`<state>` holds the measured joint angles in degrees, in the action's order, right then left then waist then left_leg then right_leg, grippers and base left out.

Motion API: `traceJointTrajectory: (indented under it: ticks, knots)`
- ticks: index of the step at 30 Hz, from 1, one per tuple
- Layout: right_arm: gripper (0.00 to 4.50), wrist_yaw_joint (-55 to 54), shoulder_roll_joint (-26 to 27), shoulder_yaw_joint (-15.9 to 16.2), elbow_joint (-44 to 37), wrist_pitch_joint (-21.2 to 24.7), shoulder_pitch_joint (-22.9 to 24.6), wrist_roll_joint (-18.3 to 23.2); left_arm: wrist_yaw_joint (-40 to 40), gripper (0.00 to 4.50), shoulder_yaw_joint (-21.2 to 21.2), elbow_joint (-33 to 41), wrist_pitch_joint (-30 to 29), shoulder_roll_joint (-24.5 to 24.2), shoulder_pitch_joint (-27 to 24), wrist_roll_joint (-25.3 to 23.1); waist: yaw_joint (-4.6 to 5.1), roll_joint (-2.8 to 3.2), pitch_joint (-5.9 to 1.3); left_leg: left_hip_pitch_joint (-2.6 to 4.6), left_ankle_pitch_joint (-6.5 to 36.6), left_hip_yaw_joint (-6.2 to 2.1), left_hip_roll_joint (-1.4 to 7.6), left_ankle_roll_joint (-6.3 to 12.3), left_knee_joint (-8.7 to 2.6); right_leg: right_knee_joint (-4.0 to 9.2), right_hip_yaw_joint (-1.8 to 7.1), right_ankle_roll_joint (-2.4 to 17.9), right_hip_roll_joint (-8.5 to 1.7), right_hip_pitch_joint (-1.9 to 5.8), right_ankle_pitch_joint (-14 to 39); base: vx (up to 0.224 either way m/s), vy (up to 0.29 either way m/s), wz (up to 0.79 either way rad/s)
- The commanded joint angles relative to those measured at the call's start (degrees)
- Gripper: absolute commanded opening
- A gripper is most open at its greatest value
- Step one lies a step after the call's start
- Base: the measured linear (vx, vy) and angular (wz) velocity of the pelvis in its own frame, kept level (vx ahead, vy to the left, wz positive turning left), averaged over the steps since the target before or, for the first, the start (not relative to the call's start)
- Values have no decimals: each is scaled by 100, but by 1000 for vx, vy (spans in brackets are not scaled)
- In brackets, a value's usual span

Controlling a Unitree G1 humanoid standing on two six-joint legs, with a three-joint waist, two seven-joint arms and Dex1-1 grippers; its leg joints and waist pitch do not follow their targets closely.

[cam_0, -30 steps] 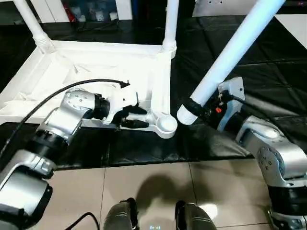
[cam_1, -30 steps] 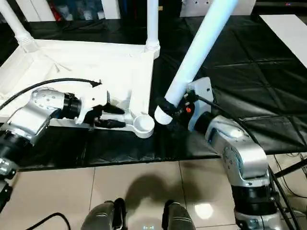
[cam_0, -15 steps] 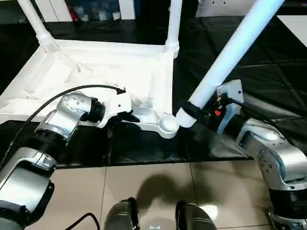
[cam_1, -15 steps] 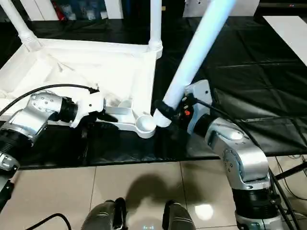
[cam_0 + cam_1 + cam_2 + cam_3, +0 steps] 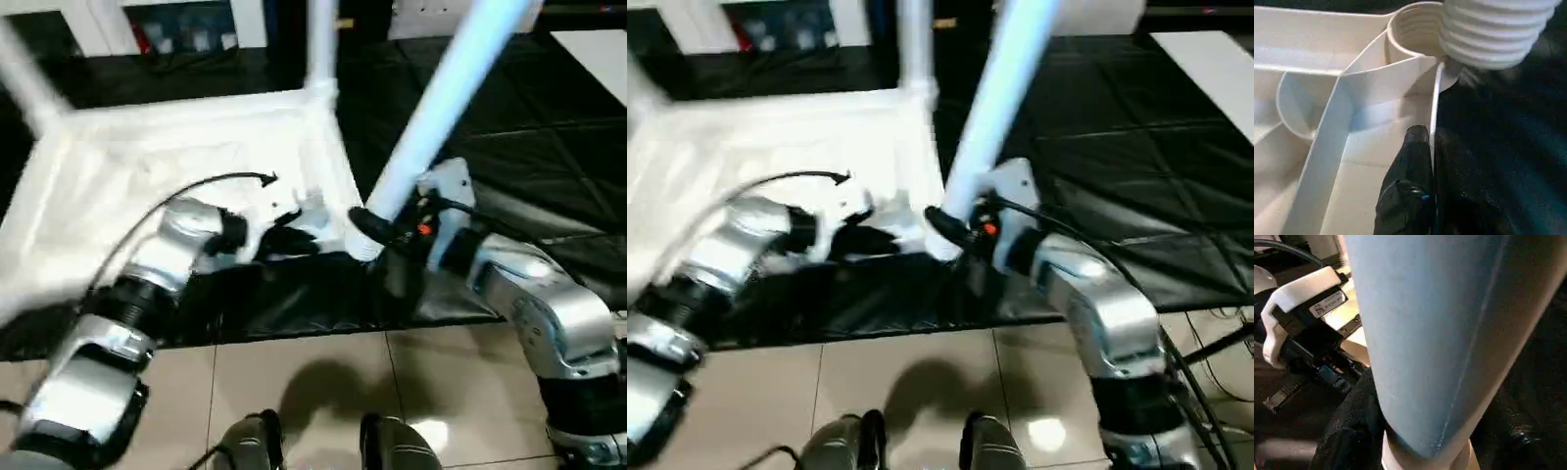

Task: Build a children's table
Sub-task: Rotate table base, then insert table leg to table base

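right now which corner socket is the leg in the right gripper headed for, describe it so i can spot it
Start at the white tabletop lying upside down on the black work table. Follow its near edge toward the right gripper, to the corner beside the left gripper, which is pinched on the rim there. The round ribbed socket is open, with the leg's threaded end just over it, while the far right corner already has an upright leg.

A black-covered work table stands on a beige tiled floor, shelves behind it.
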<state>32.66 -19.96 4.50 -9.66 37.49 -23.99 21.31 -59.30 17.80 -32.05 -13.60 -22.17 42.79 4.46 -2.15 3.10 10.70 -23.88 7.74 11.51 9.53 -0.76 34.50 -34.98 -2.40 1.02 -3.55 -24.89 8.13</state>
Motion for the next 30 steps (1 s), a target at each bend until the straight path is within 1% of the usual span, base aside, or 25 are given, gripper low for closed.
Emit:
traceJointTrajectory:
  ticks: [1, 2, 3, 4, 5, 6, 7, 8, 9, 10, 11, 12, 13, 14, 15, 16, 18, 19, 21, 23, 25, 26, 28, 30]
  knots:
    - [189, -51, -1, 100, 193, 45, -72, -168, 281, 0, -24, 77, -156, -22, -261, -81, -34, -78, -596, 196, 1496, -223, 267, 101, -371, 502, 243, 1118, -482, 335, 2399, 0, 0, 0]
    - [189, -63, 6, 131, 352, -9, -189, -254, 279, 0, 64, 348, -54, -26, -396, -196, -22, -78, -589, 197, 1508, -216, 260, 108, -372, 521, 244, 1087, -470, 327, 2450, 0, 0, 0]
    - [189, -56, -11, 173, 484, -44, -284, -316, 218, 0, 224, 573, 234, -114, -508, -404, -13, -80, -583, 217, 1559, -223, 278, 101, -381, 544, 246, 1018, -467, 300, 2540, 0, 0, 0]
    - [189, -45, -26, 200, 553, -61, -331, -348, 157, 0, 324, 679, 403, -178, -562, -518, -9, -77, -597, 217, 1568, -243, 291, 95, -383, 534, 247, 1009, -479, 312, 2528, 0, 0, 0]
    - [189, -26, -48, 235, 648, -85, -395, -388, 127, 0, 429, 813, 414, -260, -615, -647, 10, -69, -580, 202, 1578, -238, 289, 87, -397, 527, 247, 988, -465, 314, 2532, 0, 0, 0]
    - [189, -11, -64, 260, 721, -101, -442, -416, 107, 0, 497, 906, 401, -318, -650, -728, -1, -81, -594, 236, 1604, -233, 305, 65, -400, 512, 253, 977, -462, 287, 2511, 0, 0, 0]
    - [189, 20, -77, 281, 796, -87, -496, -425, 23, 0, 523, 962, 530, -365, -677, -731, 3, -71, -587, 242, 1609, -226, 297, 61, -395, 514, 255, 998, -459, 278, 2475, 0, 0, 0]
    - [189, 59, -99, 309, 836, -60, -526, -430, -27, 0, 519, 1007, 522, -391, -689, -696, -1, -69, -591, 241, 1607, -214, 294, 52, -397, 512, 260, 1010, -451, 280, 2392, 0, 0, 0]
    - [189, 125, -139, 354, 894, -26, -567, -440, -114, 0, 532, 1031, 633, -425, -689, -672, -5, -105, -607, 238, 1570, -212, 297, 53, -398, 500, 261, 1030, -453, 290, 2304, 0, 0, 0]
    - [189, 195, -174, 394, 958, 34, -607, -435, -216, 0, 551, 1069, 651, -464, -693, -637, -6, -86, -611, 229, 1517, -215, 295, 67, -401, 479, 261, 1078, -449, 292, 2157, 0, 0, 0]
    - [189, 241, -194, 419, 1001, 73, -632, -433, -278, 0, 568, 1096, 662, -490, -696, -618, -10, -88, -617, 238, 1525, -210, 296, 69, -399, 482, 261, 1094, -448, 290, 2123, 0, 0, 0]
    - [189, 308, -212, 442, 1060, 111, -657, -429, -326, 0, 583, 1117, 663, -525, -706, -628, -6, -108, -622, 234, 1503, -212, 301, 76, -405, 467, 262, 1137, -450, 299, 2016, 0, 0, 0]
    - [189, 350, -218, 454, 1097, 130, -671, -429, -346, 0, 588, 1133, 644, -546, -716, -640, -10, -108, -623, 228, 1507, -199, 297, 88, -395, 465, 272, 1169, -454, 300, 1951, 0, 0, 0]
    - [189, 407, -222, 465, 1139, 191, -681, -400, -355, 0, 592, 1098, 683, -569, -718, -670, -9, -124, -618, 227, 1525, -201, 295, 91, -398, 470, 269, 1166, -453, 303, 1984, 0, 0, 0]
    - [189, 461, -219, 474, 1198, 224, -698, -383, -376, 0, 595, 1085, 755, -593, -734, -702, -16, -113, -626, 238, 1539, -205, 297, 83, -396, 471, 266, 1163, -458, 300, 2029, 0, 0, 0]
    - [189, 489, -212, 474, 1243, 221, -709, -373, -443, 0, 609, 1068, 874, -616, -740, -704, -12, -131, -616, 238, 1563, -203, 301, 76, -402, 481, 266, 1150, -458, 295, 2068, 0, 0, 0]
    - [188, 522, -188, 503, 1415, 120, -736, -430, -718, 0, 626, 1119, 1045, -678, -798, -581, -16, -124, -618, 250, 1680, -212, 306, 24, -409, 491, 265, 1110, -463, 285, 2213, 0, 0, 0]
    - [188, 522, -188, 503, 1415, 120, -736, -430, -718, 0, 626, 1119, 1045, -678, -798, -581, -8, -130, -616, 244, 1722, -215, 308, -8, -416, 490, 262, 1095, -461, 287, 2248, 0, 0, 0]
    - [188, 568, -168, 526, 1512, 169, -747, -397, -662, 0, 603, 1078, 1028, -678, -777, -593, -2, -137, -610, 261, 1790, -215, 307, -35, -416, 492, 266, 1105, -458, 271, 2295, 0, 0, 0]
    - [188, 602, -178, 554, 1526, 191, -742, -394, -620, 0, 590, 1038, 999, -675, -760, -611, -1, -139, -599, 267, 1882, -220, 303, -69, -420, 511, 264, 1073, -466, 272, 2454, 0, 0, 0]
    - [188, 645, -168, 565, 1519, 199, -719, -408, -602, 0, 550, 1000, 859, -657, -759, -582, -1, -141, -585, 295, 1996, -226, 304, -112, -429, 530, 266, 1020, -469, 256, 2641, 0, 0, 0]
    - [188, 651, -166, 565, 1516, 197, -713, -410, -619, 0, 547, 998, 843, -654, -762, -571, 3, -148, -581, 298, 2027, -227, 301, -121, -430, 533, 265, 1008, -467, 257, 2687, 0, 0, 0]
    - [188, 674, -158, 563, 1525, 196, -693, -413, -720, 0, 542, 996, 858, -653, -789, -516, 0, -152, -564, 332, 2126, -232, 293, -148, -430, 566, 266, 961, -477, 249, 2915, 0, 0, 0]
    - [188, 699, -155, 568, 1588, 172, -686, -417, -665, 0, 500, 955, 923, -618, -800, -502, 0, -154, -574, 339, 2130, -240, 299, -161, -434, 567, 267, 945, -481, 257, 2950, 0, 0, 0]
